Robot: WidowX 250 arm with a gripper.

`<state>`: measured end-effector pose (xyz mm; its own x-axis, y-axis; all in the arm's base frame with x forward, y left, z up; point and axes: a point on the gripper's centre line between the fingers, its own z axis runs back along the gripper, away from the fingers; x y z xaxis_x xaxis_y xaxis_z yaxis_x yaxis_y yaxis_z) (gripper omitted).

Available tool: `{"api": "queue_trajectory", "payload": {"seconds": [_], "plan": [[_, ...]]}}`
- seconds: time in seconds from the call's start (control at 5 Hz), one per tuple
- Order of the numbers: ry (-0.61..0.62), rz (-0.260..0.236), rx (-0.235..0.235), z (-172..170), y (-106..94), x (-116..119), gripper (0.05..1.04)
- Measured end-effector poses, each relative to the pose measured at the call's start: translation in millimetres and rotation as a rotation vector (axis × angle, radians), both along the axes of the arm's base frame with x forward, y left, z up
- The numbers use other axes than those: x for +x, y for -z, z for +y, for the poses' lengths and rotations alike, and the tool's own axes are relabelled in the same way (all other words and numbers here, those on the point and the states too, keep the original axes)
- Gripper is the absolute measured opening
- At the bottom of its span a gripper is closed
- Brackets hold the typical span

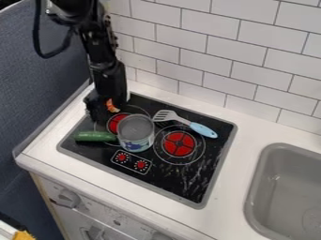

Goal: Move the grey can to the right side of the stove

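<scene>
The can (pixel 136 132) stands upright on the left half of the stove (pixel 182 182), partly over the left burner (pixel 117 123) and left of the right burner (pixel 179 143). Its open top faces up; the inside is grey and a patterned band runs round its side.

The black gripper (pixel 105 107) hangs over the far left corner of the stove, beyond the can and to its left. Whether it is open or shut cannot be told. A small orange and red patch (pixel 112 106) shows against it; what that is cannot be made out.

A green cucumber (pixel 94 136) lies left of the can, its right end right by the can's side. To the can's right and farther back lies a spatula (pixel 167 116), its grey slotted head to the left and its light blue handle (pixel 203 130) to the right. Two red knobs (pixel 132 161) sit on the near side of the can. The grey sink (pixel 274 157) is set in the white counter (pixel 229 213) to the right.
</scene>
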<state>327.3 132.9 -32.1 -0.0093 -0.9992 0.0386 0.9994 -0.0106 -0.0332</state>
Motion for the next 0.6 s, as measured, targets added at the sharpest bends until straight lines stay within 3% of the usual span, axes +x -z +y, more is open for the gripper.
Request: {"api": "queue_trajectory", "payload": {"seconds": [0.2, 0.6], "plan": [[0.009, 0.028, -0.024, -2, 15.2, 1, 0.999], [0.014, 0.043, -0.021, -13, 18.7, 1, 0.999]]}}
